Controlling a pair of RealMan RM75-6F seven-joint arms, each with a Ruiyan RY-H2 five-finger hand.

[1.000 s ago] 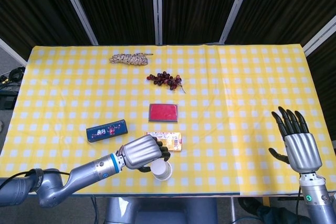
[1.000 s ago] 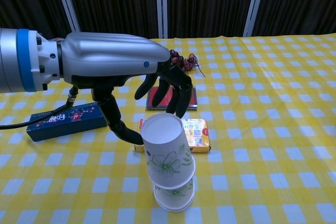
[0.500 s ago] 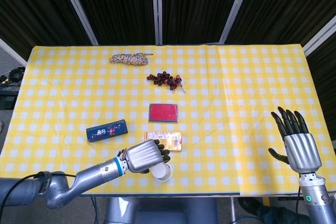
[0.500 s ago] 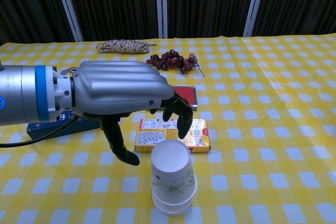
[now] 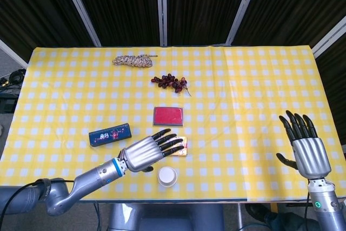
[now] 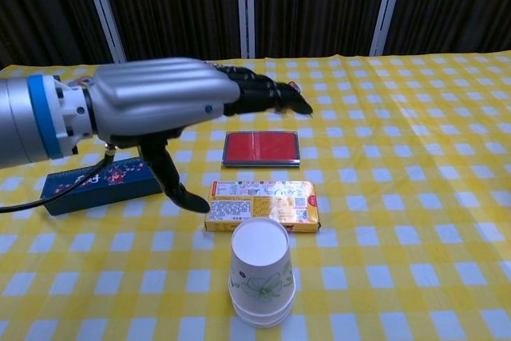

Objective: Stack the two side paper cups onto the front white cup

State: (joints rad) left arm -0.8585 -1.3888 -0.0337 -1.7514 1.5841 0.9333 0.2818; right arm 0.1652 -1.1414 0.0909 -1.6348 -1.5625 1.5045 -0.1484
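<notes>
Standing upside down near the front edge of the tabletop (image 5: 254,79), the paper cups (image 6: 261,277) sit one on top of another in a small stack, just in front of a yellow packet (image 6: 262,205). The left robot hand (image 5: 148,151) hovers above and behind the stack with its fingers spread flat, holding nothing and not touching the cups. The right robot hand (image 5: 304,143) is far off to the right side, fingers apart and pointing forward, also holding nothing. A red case (image 6: 260,148) and a dark blue box (image 5: 109,134) lie farther back.
</notes>
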